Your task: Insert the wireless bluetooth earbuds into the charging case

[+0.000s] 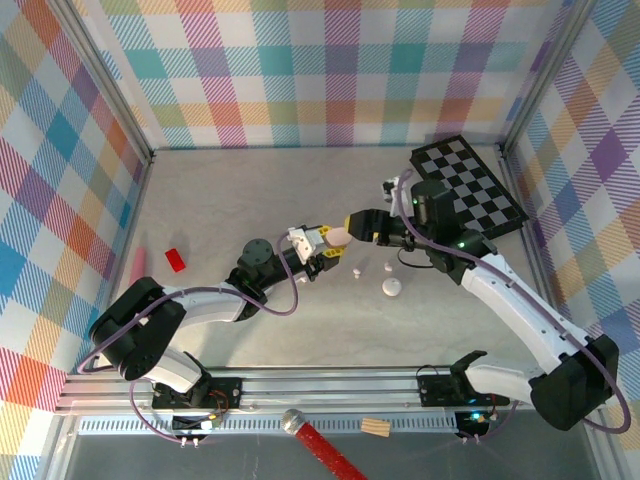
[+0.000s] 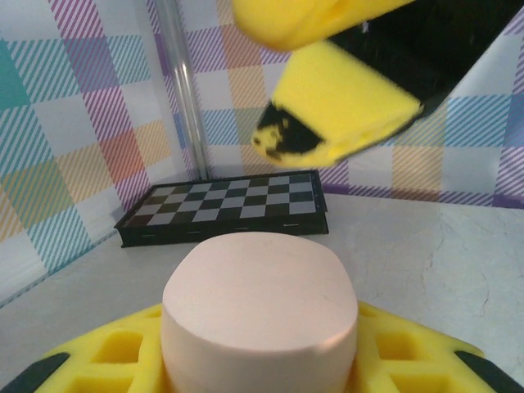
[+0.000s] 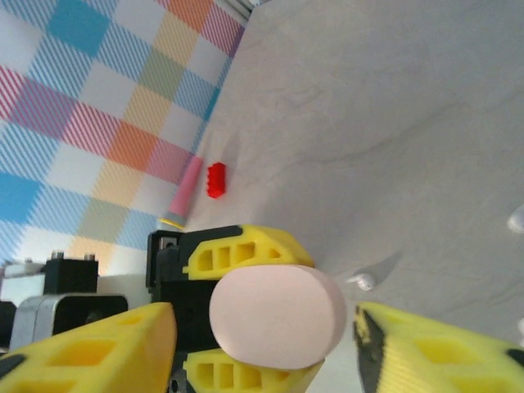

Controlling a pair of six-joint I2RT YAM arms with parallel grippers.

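Top camera looks down; opposing wrist cameras closely share the pink case

The grey table is carrying a chessboard at far right, a red toy brick beside a pink stick at left, and two white earbuds lying near a white rounded case, centre-right.

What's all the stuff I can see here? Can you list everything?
pale pink pebble-shaped plastic case: 1, pink, gripped mid-air
small white plastic earbuds: 2, white, table middle
bigger white rounded piece: 1, white, beside earbuds
folded chessboard: 1, black-and-white, far right
small red block: 1, red, left
pink stick: 1, pink, beside block
grey-ended stick: 1, red, front ledge
left tool: 1, yellow, shut on case
right tool: 1, yellow, open, close to case
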